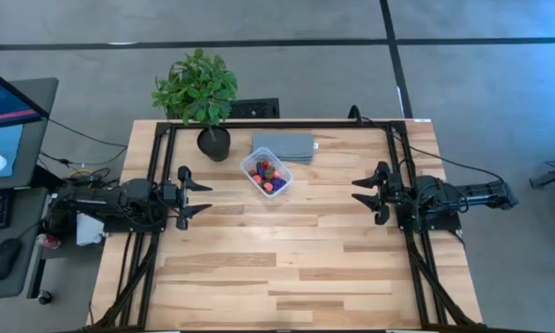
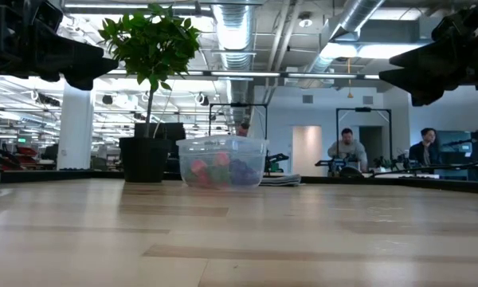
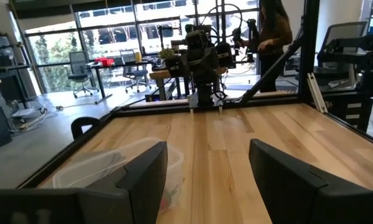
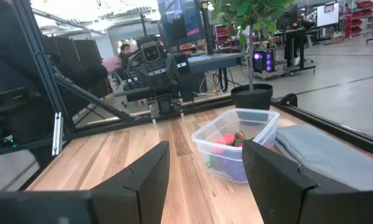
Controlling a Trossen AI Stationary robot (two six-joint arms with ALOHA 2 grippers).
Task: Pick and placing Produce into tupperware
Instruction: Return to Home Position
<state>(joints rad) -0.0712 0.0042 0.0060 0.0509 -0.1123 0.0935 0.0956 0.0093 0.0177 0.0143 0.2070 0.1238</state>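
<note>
Looking done, imo: produce (image 1: 265, 173) is sitting inside tupperware (image 1: 279, 188), none lying loose on tabletop (image 1: 287, 259); left hand (image 1: 208, 198) & right hand (image 1: 356, 191) are hanging empty w/ fingers apart.

Even overhead light on your worktop (image 1: 287, 250) in the high view; shadows under the rig are soft and faint, with no hot spots. The low view is backlit: ceiling strips and shiny ducts at 12 o'clock turn the left arm (image 2: 40, 44) and right arm (image 2: 454, 52) into black shapes at 10 and 2 o'clock. A pale sheen lies across the wood. The tupperware (image 2: 221, 162) wall catches soft highlights. In the left wrist view, daylight glares through the windows at 11 o'clock.
</note>
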